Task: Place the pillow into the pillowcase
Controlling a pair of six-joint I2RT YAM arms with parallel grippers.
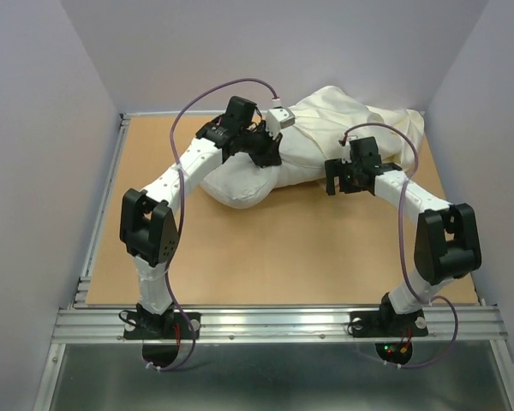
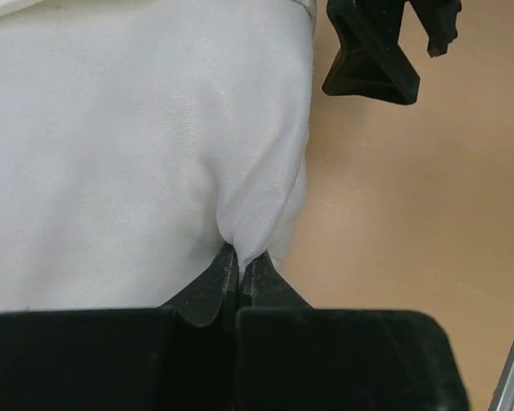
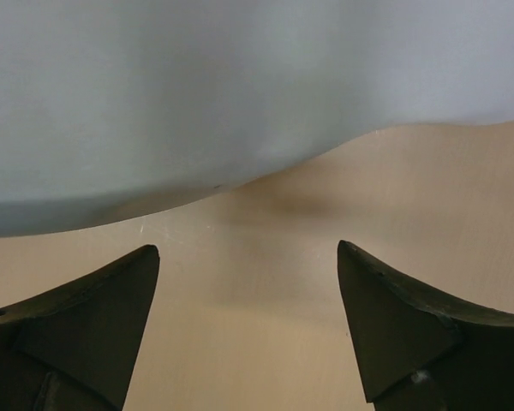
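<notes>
The puffy greyish-white pillow [image 1: 236, 184] lies at the back middle of the table, its left end bare. The cream pillowcase [image 1: 343, 128] is wrinkled over its right part. My left gripper [image 1: 270, 154] sits at the pillow's front edge where the case begins. In the left wrist view it [image 2: 240, 257] is shut on a thin fold of the white pillow fabric [image 2: 137, 154]. My right gripper [image 1: 336, 181] is open and empty, low over the table just in front of the bundle. In the right wrist view it [image 3: 248, 257] faces a pale fabric bulge [image 3: 197, 103]; I cannot tell which cloth that is.
The brown tabletop [image 1: 283, 248] lies in front of the bundle. Grey walls close in the back and both sides. A metal rail [image 1: 274, 324] runs along the near edge by the arm bases. The right gripper's fingers [image 2: 368, 51] show in the left wrist view.
</notes>
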